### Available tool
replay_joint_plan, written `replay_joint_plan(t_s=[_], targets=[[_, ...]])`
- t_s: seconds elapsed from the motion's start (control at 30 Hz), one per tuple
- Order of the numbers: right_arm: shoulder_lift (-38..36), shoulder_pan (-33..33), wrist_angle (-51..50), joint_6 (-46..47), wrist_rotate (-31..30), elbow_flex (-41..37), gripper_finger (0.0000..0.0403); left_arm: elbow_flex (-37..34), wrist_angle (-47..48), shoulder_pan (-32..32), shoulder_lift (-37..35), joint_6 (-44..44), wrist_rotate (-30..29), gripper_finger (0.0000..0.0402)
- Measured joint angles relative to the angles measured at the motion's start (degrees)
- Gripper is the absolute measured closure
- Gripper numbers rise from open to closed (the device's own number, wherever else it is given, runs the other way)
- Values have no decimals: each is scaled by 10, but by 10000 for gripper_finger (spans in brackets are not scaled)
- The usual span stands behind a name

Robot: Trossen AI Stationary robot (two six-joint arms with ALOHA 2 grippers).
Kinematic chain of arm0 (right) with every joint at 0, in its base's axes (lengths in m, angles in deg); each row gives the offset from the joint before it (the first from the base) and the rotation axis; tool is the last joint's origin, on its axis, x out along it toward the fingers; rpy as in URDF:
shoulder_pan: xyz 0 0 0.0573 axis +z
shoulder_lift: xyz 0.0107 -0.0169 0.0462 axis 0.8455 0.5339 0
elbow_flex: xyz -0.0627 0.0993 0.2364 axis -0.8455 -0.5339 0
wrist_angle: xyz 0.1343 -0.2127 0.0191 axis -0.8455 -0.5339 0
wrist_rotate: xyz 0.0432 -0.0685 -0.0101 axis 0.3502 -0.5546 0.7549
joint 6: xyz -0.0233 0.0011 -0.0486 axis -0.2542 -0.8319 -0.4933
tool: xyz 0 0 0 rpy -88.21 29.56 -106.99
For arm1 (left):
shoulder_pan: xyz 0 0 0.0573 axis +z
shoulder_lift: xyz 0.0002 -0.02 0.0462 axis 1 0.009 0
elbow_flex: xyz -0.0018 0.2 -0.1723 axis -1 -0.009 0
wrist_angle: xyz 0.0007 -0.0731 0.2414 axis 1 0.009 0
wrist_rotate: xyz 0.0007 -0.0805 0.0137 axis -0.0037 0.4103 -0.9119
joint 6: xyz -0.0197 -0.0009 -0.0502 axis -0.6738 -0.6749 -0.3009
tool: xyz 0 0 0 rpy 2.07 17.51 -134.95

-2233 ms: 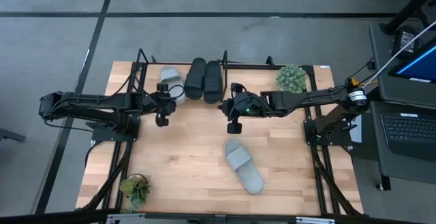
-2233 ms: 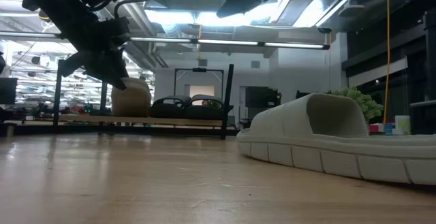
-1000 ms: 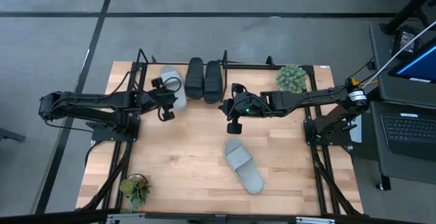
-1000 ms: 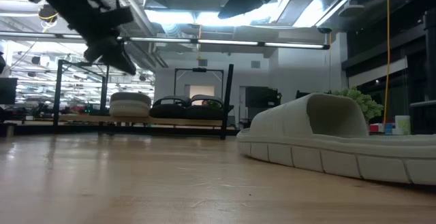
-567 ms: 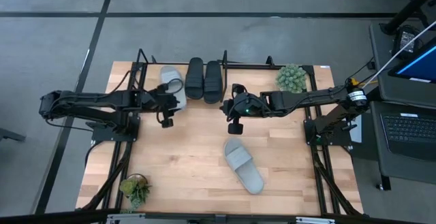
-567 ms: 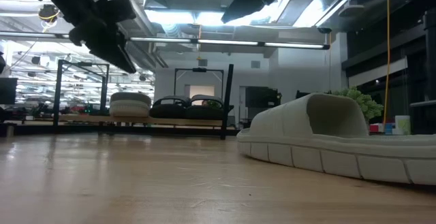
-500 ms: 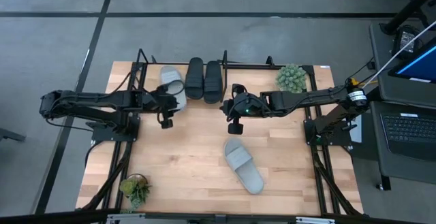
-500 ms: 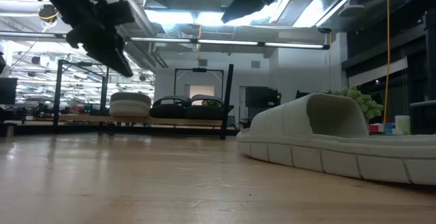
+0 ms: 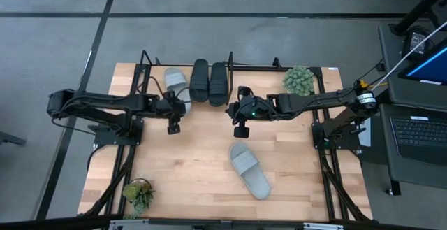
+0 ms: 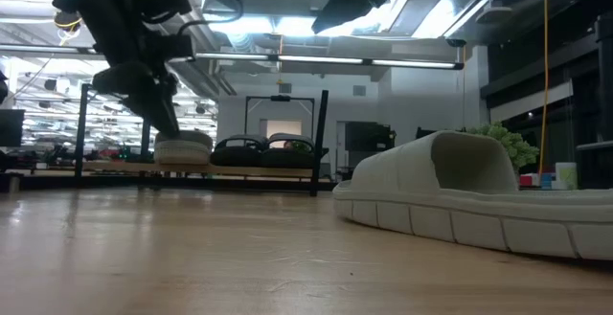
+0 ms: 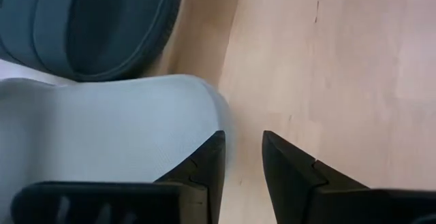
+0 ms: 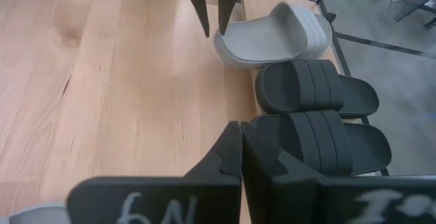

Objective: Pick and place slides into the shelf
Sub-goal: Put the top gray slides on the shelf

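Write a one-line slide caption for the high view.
Three slides sit on the shelf; one grey slide remains on the table.

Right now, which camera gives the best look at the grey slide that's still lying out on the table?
The high view: the loose grey slide shows whole, lying angled on the tabletop. The low view shows only its side, close up and cut off at the picture's edge. The right wrist view catches at most a sliver; the left wrist view misses it.
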Motion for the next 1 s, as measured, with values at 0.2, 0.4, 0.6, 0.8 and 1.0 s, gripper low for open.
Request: replay_joint_plan(t_s=[0.2,0.4,0.6,0.8,1.0], targets=[[0,0,0,0,0,0,399,0,-3,0,14,0,-59,305],[0,0,-1,1,0,0,398,0,-4,0,14,0,-35,304],[0,0,-1,2,0,0,398,0,-4,0,14,-2,-13,304],[0,0,-1,2,0,0,397,0,-4,0,14,-16,-21,304],[0,0,-1,2,0,0,397,0,-4,1,14,-30,-47,304]])
